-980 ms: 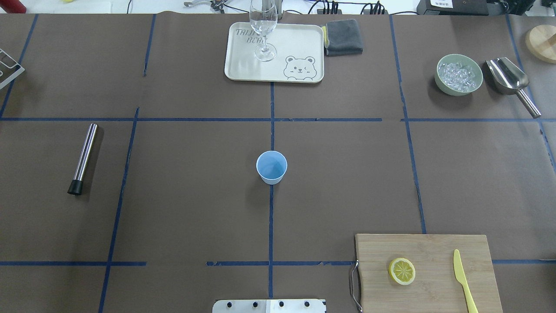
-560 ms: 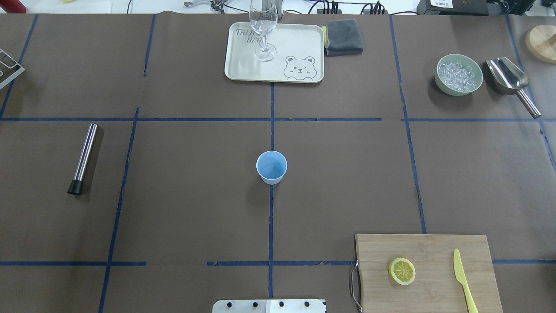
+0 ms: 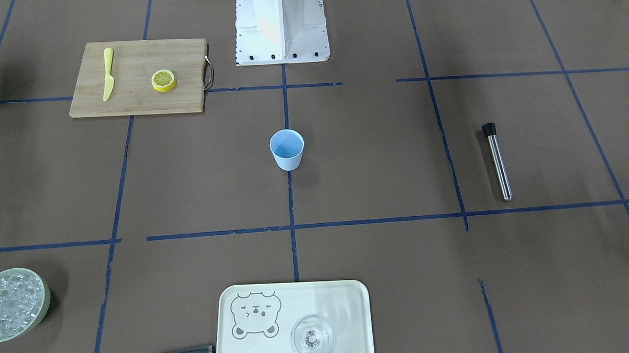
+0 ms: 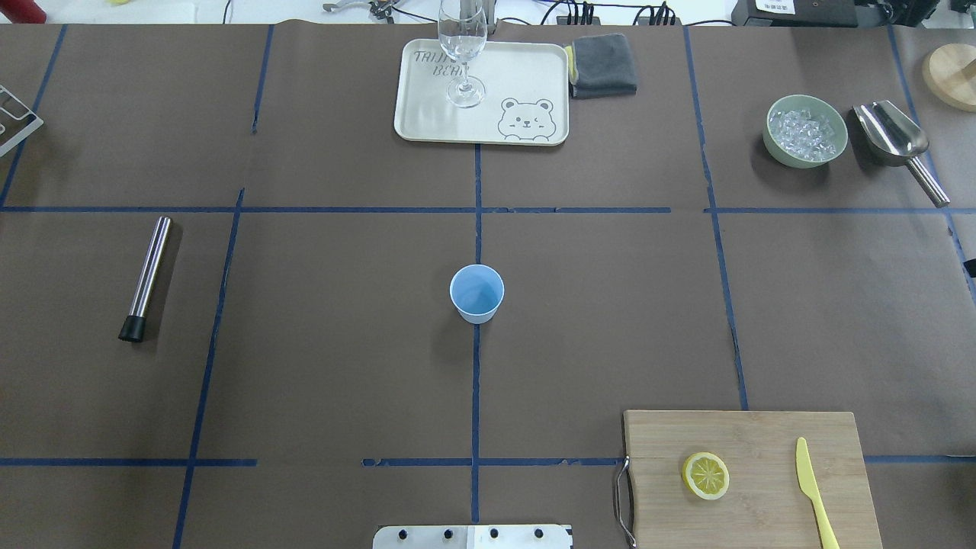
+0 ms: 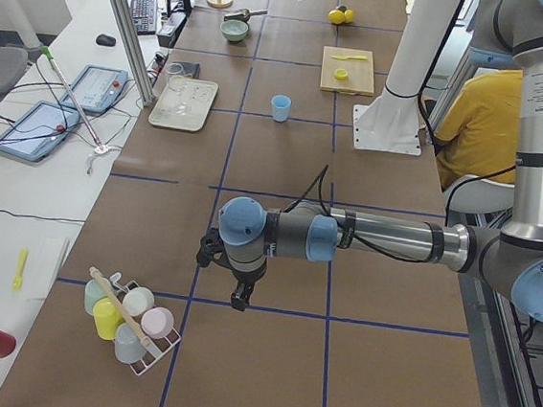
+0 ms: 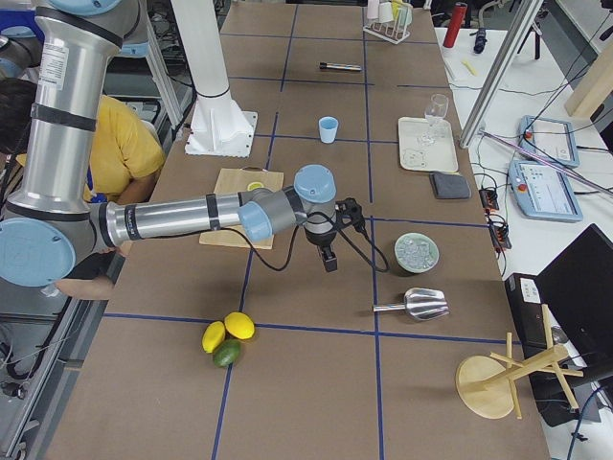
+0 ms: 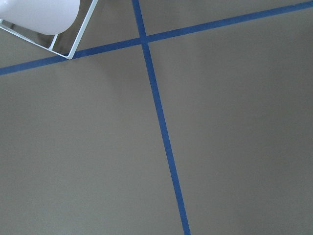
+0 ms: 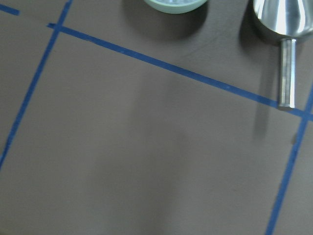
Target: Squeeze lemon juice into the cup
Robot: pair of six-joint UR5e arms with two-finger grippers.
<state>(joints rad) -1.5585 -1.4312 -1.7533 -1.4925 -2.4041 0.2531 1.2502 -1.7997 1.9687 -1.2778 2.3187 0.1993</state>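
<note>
The half lemon lies cut face up on a bamboo cutting board at the near right of the table; it also shows in the front-facing view. The light blue cup stands upright at the table's centre, also in the front-facing view. My left gripper hangs over bare table far to the left, near a rack of cups. My right gripper hangs over the table beyond the board's outer end. Both are open.
A yellow toy knife lies on the board beside the lemon. A tray with a clear glass and a grey cloth sit at the back. A bowl of ice, a metal scoop and a metal muddler lie around.
A small dark sliver has appeared at the right edge of the overhead view. The lemon, the cup and everything else have not moved.
</note>
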